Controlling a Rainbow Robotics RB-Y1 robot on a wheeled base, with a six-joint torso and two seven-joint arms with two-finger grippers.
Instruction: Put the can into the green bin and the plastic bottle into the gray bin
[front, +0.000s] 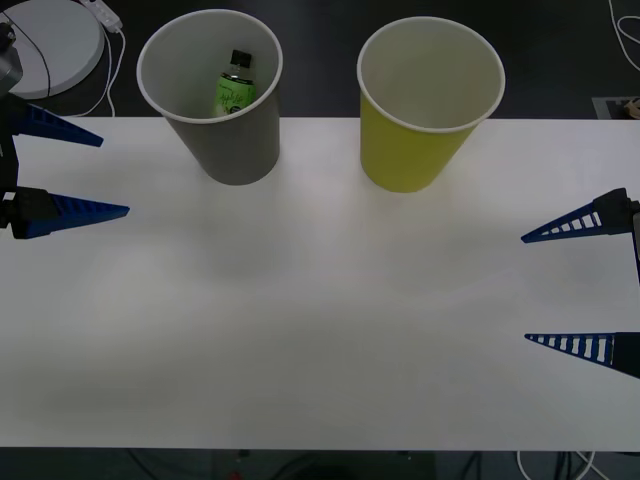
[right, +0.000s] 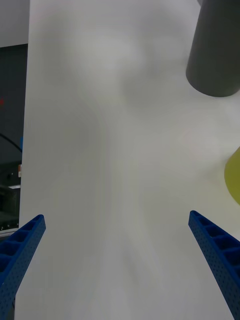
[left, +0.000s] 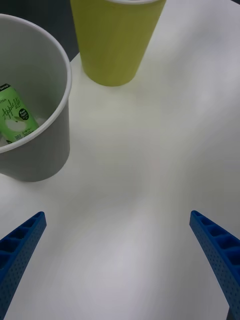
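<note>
The gray bin (front: 225, 110) (left: 35, 145) (right: 215, 50) stands upright at the back left of the white table (front: 320, 300). Inside it the plastic bottle (front: 235, 85) (left: 15, 117) leans against the wall, black cap up. To its right the green bin (front: 425, 110) (left: 117, 40) (right: 233, 175) stands upright; what it holds is hidden, so the can is out of view. My left gripper (front: 115, 172) (left: 117, 235) is open at the table's left edge, nothing between its fingers. At the right edge my right gripper (front: 525, 290) (right: 117, 235) is open and holds nothing.
A white round object (front: 50, 45) with cables lies on the dark floor behind the table's left corner. The table's back edge runs just behind the two bins, its front edge near the bottom of the front view.
</note>
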